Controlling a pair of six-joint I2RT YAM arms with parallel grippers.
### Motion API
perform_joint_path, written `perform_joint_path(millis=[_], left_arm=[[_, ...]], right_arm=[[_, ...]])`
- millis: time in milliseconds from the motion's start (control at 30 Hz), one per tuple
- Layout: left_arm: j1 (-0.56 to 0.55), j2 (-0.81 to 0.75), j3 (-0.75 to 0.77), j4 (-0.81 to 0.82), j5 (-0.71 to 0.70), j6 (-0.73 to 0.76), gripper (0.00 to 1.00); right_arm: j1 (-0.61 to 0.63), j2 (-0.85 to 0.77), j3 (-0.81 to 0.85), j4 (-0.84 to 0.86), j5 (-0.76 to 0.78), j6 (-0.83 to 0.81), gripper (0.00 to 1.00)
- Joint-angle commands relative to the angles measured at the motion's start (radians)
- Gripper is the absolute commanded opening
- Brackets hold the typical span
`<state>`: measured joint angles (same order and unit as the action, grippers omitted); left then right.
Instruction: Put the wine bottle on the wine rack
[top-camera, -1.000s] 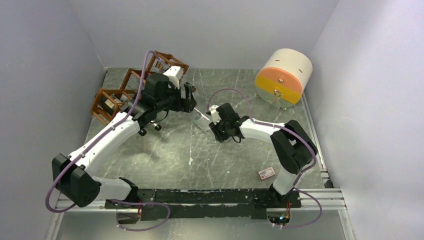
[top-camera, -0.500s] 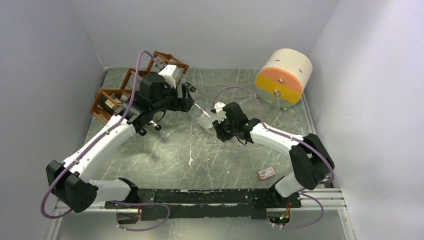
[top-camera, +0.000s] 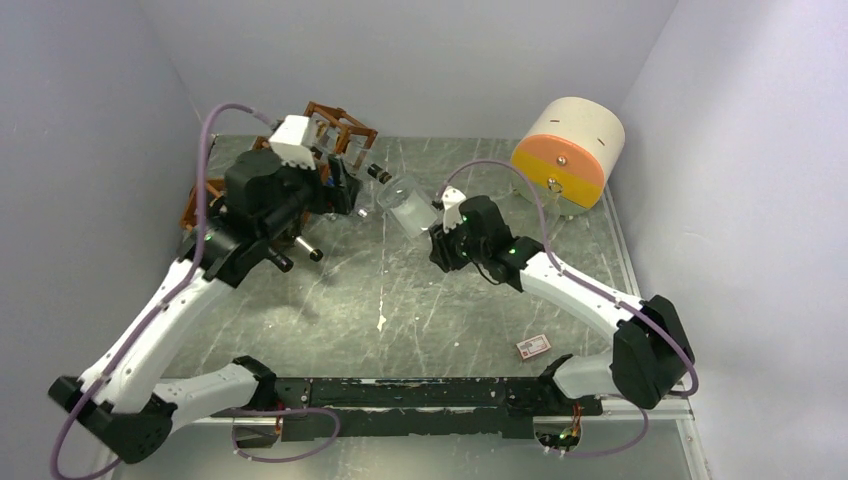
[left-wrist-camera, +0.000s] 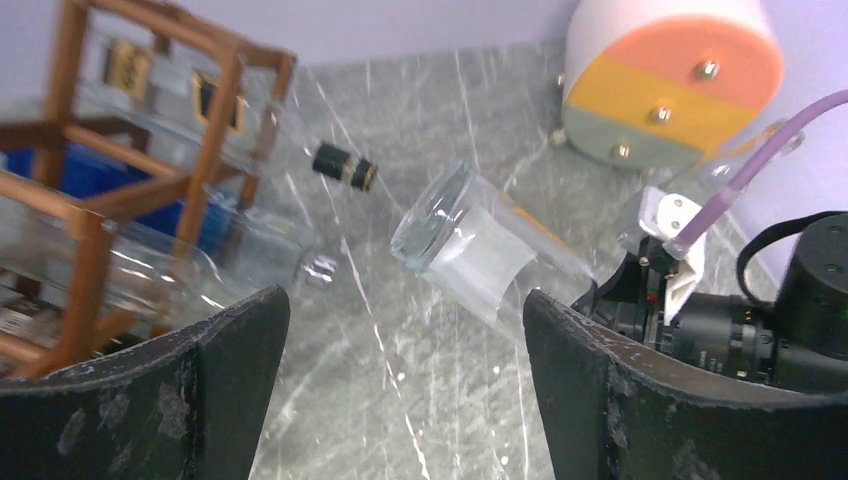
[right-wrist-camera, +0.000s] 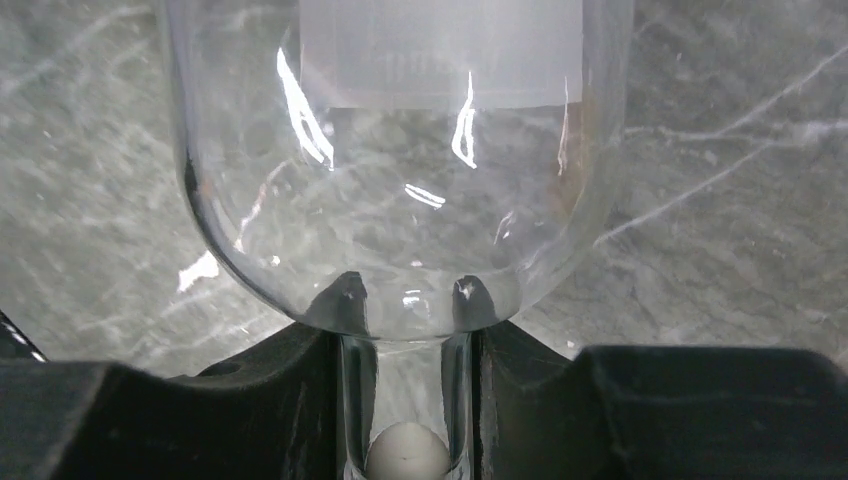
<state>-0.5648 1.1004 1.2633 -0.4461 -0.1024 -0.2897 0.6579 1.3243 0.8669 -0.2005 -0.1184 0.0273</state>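
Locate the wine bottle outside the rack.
In the top view the wine bottle is near centre, neck clamped in the right gripper, base pointing left toward the wine rack and the open left gripper.

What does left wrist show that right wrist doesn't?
Left wrist only: the wine rack with racked bottles in it, the striped drum, and the base end of the wine bottle. Right wrist only: a white stopper inside the bottle's neck. Both: the clear, white-labelled bottle, the right gripper at its neck end and the marbled table.
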Motion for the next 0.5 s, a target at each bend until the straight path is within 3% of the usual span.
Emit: perform_joint_path(millis=[0, 267, 467], left_arm=[[0.006, -0.111, 0.053, 0.035, -0.106, 0.068, 0.90], [0.006, -0.298, 0.041, 0.110, -0.231, 0.165, 0.88], [0.005, -0.414, 0.027, 0.150, -0.244, 0.230, 0.87]], right_arm=[[0.025, -0.018, 0.193, 0.195, -0.020, 0.070, 0.00], [0.172, 0.212, 0.551, 0.091, 0.063, 0.096, 0.00], [0.248, 0.426, 0.864, 0.056, 0.074, 0.166, 0.00]])
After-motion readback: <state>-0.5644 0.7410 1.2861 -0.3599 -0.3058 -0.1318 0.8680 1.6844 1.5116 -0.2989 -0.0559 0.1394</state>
